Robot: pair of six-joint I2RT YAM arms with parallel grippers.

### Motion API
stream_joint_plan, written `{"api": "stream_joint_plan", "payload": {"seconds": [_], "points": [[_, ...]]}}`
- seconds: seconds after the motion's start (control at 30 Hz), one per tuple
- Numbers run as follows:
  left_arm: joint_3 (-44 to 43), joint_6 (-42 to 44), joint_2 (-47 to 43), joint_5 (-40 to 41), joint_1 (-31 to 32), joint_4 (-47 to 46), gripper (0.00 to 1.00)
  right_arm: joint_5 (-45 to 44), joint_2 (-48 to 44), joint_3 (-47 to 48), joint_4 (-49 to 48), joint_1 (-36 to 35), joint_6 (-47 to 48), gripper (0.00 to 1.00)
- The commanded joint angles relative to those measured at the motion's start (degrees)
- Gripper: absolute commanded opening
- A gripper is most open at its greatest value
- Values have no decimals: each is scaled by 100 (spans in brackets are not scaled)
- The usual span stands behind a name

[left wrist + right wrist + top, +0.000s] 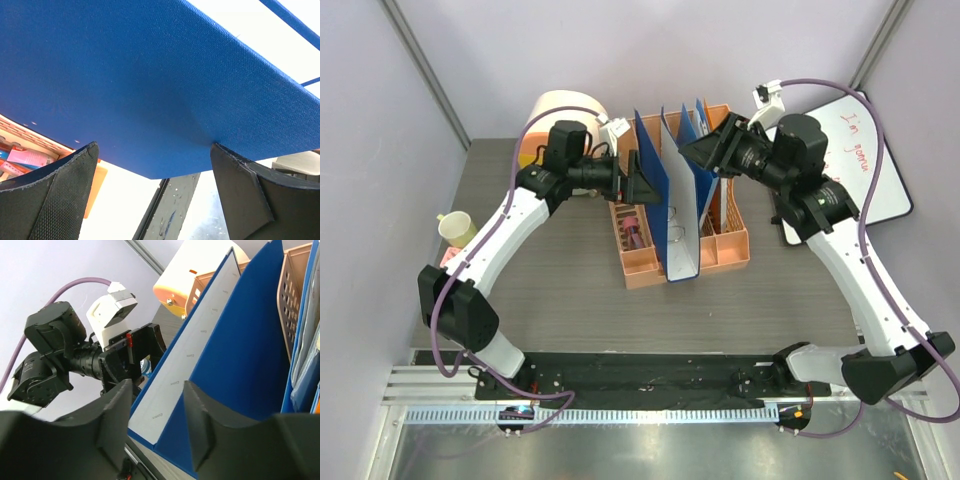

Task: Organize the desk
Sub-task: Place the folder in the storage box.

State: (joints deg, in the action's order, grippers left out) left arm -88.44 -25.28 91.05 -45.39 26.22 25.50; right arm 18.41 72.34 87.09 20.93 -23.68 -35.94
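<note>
One counter [560, 290], dark grey and wood-grained, extends beneath both arms and carries every item. At its centre, between the two sets of fingers, stands an orange organiser tray [732, 248] holding upright blue folders [652, 190].

Left gripper [644, 188]: the fingers [55, 200] are spread wide and grasp nothing. A flat blue cover lies directly ahead of them, and one fingertip appears to touch it.

Right gripper [695, 150]: the fingers [116, 420] are also released. The lower corner of a folder lines up with the gap beyond them; contact cannot be confirmed.

Hazards, as judged:
1. Tipping. The folders are tall and thin. A sideways push from the left fingers is likely to topple one toward the right fingers or out of the tray.
2. Tray shift. The tray looks light and unsecured, so push force may slide it across the counter.
3. Arm collision. The grippers face each other with only the folders between them. A simultaneous advance risks crushing the covers.
4. Slip. The cover looks smooth, so a grip on its edge alone may fail.
</note>
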Motion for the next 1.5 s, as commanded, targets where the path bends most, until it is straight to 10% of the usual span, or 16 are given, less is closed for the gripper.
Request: {"api": "stream_joint_plan", "payload": {"seconds": [0.0, 0.2, 0.63, 0.87, 1.03, 1.47], "points": [[-85, -12, -122, -41, -3, -98, 92, -136, -202, 264, 51, -31, 166, 55], [-85, 137, -184, -32, -3, 34, 92, -444, -1463, -199, 860, -40, 799, 100], [-322, 93, -70, -23, -20, 316, 93, -1208, -5597, -4753, 1443, -31, 168, 100], [-1288, 462, 45, 118, -117, 1359, 93, -1647, -5379, -5605, 825, -31, -852, 95], [-1870, 708, -7, 91, -327, 1809, 94, -1403, -5406, -6888, -577, -31, -1766, 58], [-1729, 867, -61, 205, -521, 1898, 94, -1304, -4141, -7443, -3032, -628, -2127, 65]]}}
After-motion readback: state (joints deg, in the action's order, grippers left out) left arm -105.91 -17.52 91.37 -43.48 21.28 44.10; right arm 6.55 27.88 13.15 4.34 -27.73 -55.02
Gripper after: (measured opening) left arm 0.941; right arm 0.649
